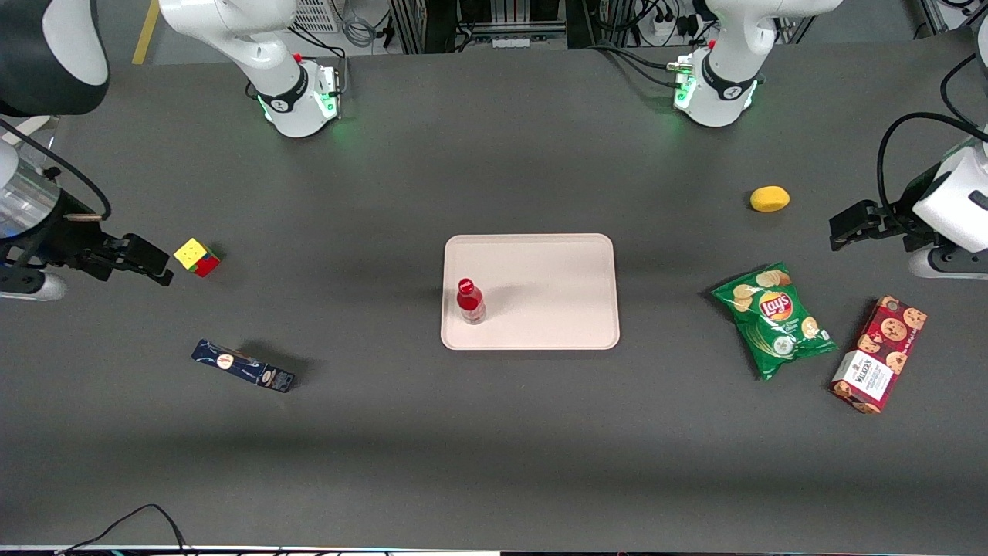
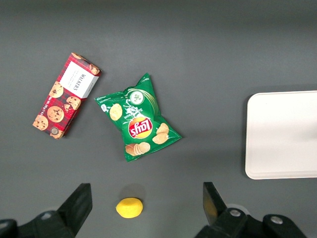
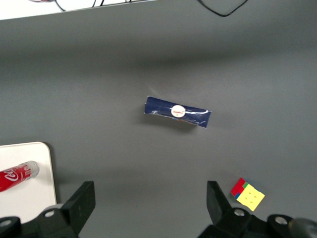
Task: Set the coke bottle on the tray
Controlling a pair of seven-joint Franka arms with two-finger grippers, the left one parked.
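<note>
We see the small red coke bottle with its red cap [image 1: 469, 300] standing upright on the large flat pale pinkish-beige plastic tray [image 1: 540, 262], close to the tray edge that faces the working arm's end of the dark grey tabletop [image 1: 494, 448]. Our tool [image 1: 158, 270] hangs well apart from it, out near the multicoloured puzzle cube [image 1: 197, 256], with its two fingers spread wide and nothing between them, as the right wrist view also shows [image 3: 148, 208].

We judge the placing done, so the risks are about disturbing it. The bottle is tall and narrow on a small clear base, and it stands near the low raised rim; any bump to the tray, or a sweep of the arm over the tray at bottle height, could tip it and let it roll off onto the tabletop. The tool hangs high above the level of the cube, but a careless low move could knock that too. The dark blue oblong box [image 1: 243, 365] lies nearer the front camera than the cube, and a low sweep that way could push it.
</note>
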